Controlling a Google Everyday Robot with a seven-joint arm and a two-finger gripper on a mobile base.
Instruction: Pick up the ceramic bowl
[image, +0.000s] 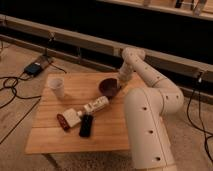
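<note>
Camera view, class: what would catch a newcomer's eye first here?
The big white robot arm fills the right side, bent over the wooden table. Its pincer sits at the right rim of the ceramic bowl near the table's far right edge. A white cup stands at far left.
</note>
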